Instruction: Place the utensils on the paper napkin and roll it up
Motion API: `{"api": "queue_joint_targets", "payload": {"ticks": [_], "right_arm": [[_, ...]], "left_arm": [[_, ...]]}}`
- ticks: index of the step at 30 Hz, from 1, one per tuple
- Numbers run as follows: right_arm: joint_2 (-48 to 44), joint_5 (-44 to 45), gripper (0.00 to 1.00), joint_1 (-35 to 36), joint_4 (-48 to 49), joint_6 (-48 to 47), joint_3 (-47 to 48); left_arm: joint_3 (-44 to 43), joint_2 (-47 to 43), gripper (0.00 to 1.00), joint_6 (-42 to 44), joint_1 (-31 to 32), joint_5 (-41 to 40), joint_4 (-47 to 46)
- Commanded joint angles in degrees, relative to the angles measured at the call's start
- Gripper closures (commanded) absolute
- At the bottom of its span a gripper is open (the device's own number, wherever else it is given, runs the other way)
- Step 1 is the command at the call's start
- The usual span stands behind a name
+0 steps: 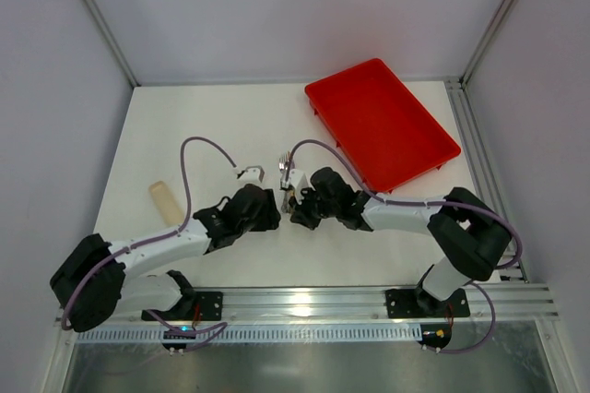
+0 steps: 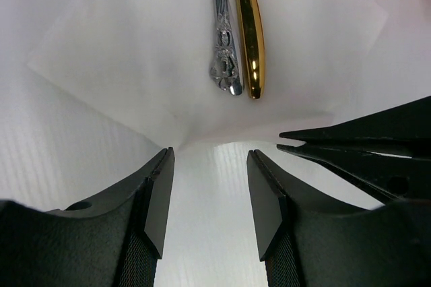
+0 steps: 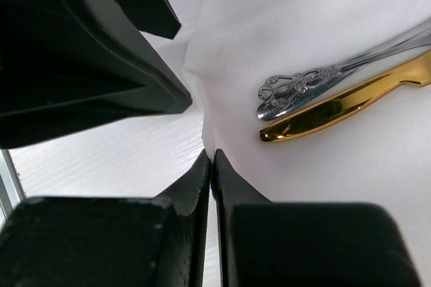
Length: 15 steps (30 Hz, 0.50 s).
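Your right gripper [image 3: 214, 166] has its fingers pressed together on the edge of the paper napkin [image 3: 316, 24]; your left gripper [image 2: 209, 196], half spread, faces it mid-tabletop. All three utensils [image 3: 316, 102] lie side by side on the napkin.

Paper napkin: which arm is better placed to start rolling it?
Probably right: the right gripper is shut on the edge of the paper napkin beside the utensils; the left gripper stands open, gripping nothing.

Left pincer [image 2: 209, 159] just beside right pincer [image 3: 213, 159]
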State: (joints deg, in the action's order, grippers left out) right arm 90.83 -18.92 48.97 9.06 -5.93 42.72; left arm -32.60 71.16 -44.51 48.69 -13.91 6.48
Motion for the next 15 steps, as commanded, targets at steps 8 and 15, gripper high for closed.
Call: {"api": "queue_joint_targets", "payload": {"ticks": [8, 15], "right_arm": [[3.21, 3.71, 0.96, 0.51, 1.75, 1.98, 6.06], [3.39, 5.11, 0.96, -0.37, 3.94, 5.57, 4.05]], "left_arm": [[2.72, -7.17, 0.5, -2.51, -1.66, 0.46, 0.64], [2.63, -5.15, 0.53, -2.16, -1.58, 5.12, -2.61]]}}
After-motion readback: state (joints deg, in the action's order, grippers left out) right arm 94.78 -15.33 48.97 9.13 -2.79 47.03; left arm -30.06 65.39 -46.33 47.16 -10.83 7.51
